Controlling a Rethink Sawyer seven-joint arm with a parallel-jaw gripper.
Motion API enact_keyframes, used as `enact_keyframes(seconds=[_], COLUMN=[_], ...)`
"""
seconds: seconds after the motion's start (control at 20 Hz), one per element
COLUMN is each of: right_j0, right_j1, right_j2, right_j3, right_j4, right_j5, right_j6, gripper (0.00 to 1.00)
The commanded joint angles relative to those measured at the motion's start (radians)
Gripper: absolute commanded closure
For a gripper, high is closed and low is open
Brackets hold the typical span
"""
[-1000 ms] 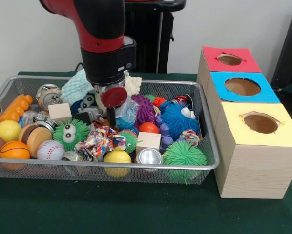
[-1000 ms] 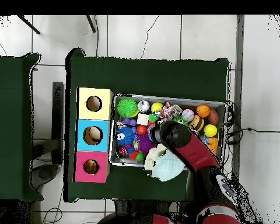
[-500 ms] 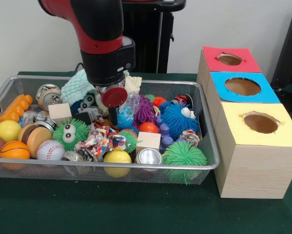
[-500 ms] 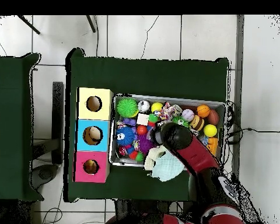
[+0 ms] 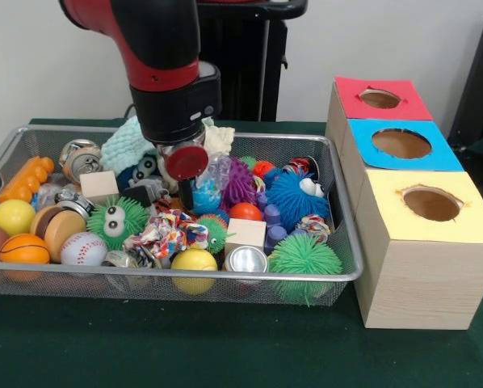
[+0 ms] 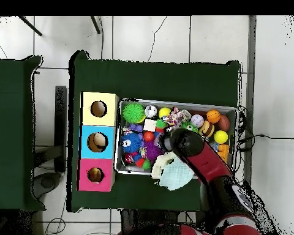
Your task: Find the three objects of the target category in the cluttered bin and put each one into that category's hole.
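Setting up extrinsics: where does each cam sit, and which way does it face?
Front view: across the table, raised, angled down at the wire bin and boxes; shows the arm coming down from above.
Overhead view: above, looking straight down; arm enters from the bottom edge.
Shared: bin, yellow-topped box, green spiky ball.

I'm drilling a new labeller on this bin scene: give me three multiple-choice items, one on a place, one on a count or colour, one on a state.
1. Where in the front view is the baseball?
A. bin's front left
B. inside the red box
C. on the green cloth

2. How many holed boxes stand beside the bin?
A. two
B. three
C. five

3. The tool is:
A. over the boxes
B. down among the toys
C. out of sight

Key: A, it lies by the basketball; B, red, blue and yellow tops; B, it reaches into the clutter.
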Motion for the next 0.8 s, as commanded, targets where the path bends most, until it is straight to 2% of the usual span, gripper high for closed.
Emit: enact_keyframes(seconds=[0.05,0.25,0.4,0.6,0.8], right_j0=[-0.125,-0.226,-0.292,-0.366,-0.423], right_j1=[-0.008,-0.031,-0.03,-0.021,-0.032], right_j2=[0.092,0.042,0.034,0.049,0.064], right_j3=[0.105,0.078,0.026,-0.053,-0.09], right_j4=[-0.064,-0.19,-0.284,-0.394,-0.483], right_j5=[-0.044,0.002,0.047,0.105,0.148], right_j6=[0.021,-0.108,-0.174,-0.212,-0.23], gripper=[1.0,1.0,1.0,1.0,1.0])
